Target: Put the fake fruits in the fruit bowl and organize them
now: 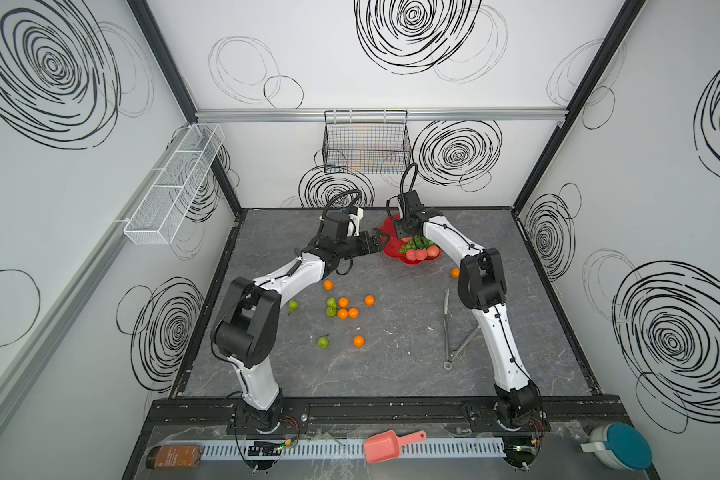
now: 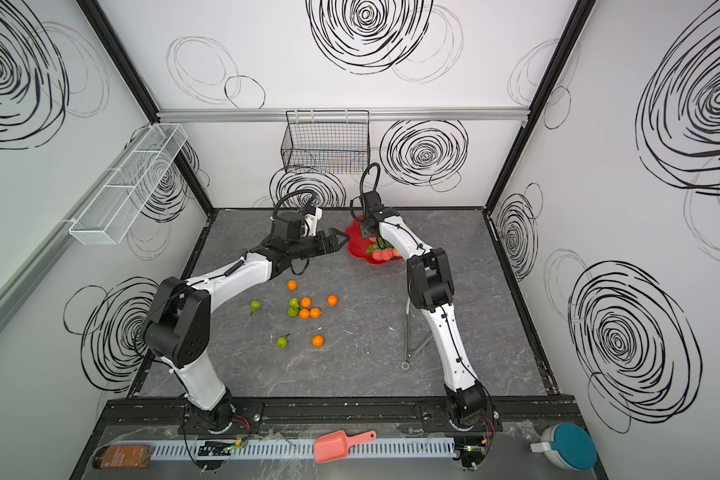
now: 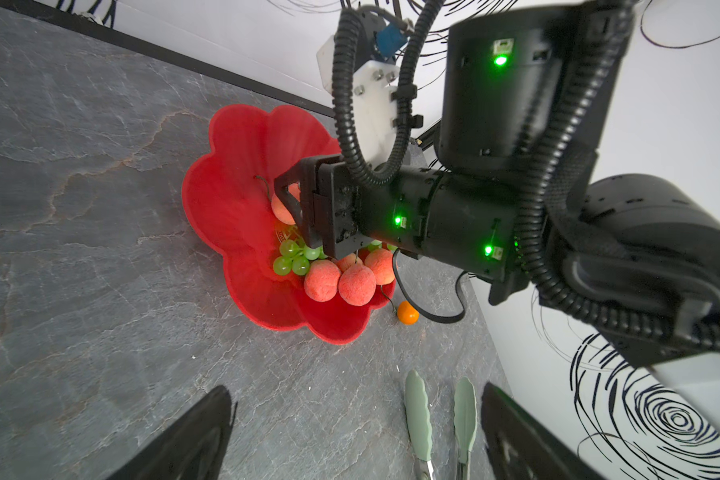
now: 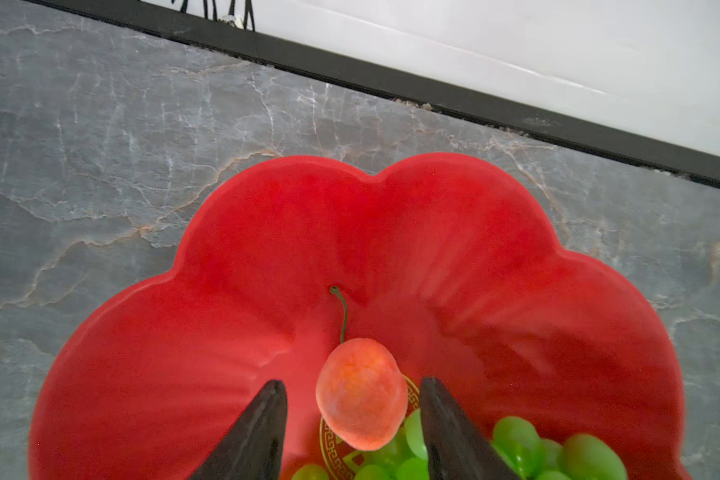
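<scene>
Right gripper [image 4: 352, 381]: jaws parted astride a peach [image 4: 360, 395], gaps both sides; I hold nothing.
Left gripper [image 3: 356, 390]: wide, empty, beside the bowl [image 4: 267, 232].
Peach: seems to rest mid-bowl, against the grapes [image 4: 516, 440].
Handling: I judge it light, fuzzy, firm, quick to roll. Pinch across the belly, not the stem.
</scene>
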Available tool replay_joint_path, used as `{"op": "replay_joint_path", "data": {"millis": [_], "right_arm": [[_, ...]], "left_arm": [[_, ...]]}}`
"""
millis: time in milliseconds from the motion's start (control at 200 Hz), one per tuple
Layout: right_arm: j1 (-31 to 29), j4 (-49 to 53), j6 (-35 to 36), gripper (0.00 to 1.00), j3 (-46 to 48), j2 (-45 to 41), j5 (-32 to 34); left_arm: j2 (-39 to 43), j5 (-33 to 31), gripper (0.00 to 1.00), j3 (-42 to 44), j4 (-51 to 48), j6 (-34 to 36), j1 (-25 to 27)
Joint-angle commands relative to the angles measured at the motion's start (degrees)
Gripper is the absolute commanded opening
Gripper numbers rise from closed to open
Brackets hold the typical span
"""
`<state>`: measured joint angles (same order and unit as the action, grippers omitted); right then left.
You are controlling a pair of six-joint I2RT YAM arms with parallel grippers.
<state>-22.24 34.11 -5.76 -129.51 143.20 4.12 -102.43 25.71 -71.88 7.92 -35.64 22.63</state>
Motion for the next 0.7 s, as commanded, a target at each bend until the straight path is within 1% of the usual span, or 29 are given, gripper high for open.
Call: {"op": "replay_joint_path", "data": {"millis": [0, 195, 695], "right_arm": [[-0.36, 1.20, 1.36, 0.57, -1.40, 1.58, 1.34], [-0.36, 1.39, 1.54, 0.57, -1.79, 2.51, 0.65], [-0.33, 2.59, 1.80, 0.57, -2.18, 4.50, 1.62]], "left_arm": [[-0.18, 0.66, 0.96, -0.94, 2.98, -0.41, -0.68], [-0.30, 0.81, 0.96, -0.98, 2.97, -0.66, -0.97], [-0.31, 1.08, 0.96, -0.98, 2.98, -0.92, -1.28]]}}
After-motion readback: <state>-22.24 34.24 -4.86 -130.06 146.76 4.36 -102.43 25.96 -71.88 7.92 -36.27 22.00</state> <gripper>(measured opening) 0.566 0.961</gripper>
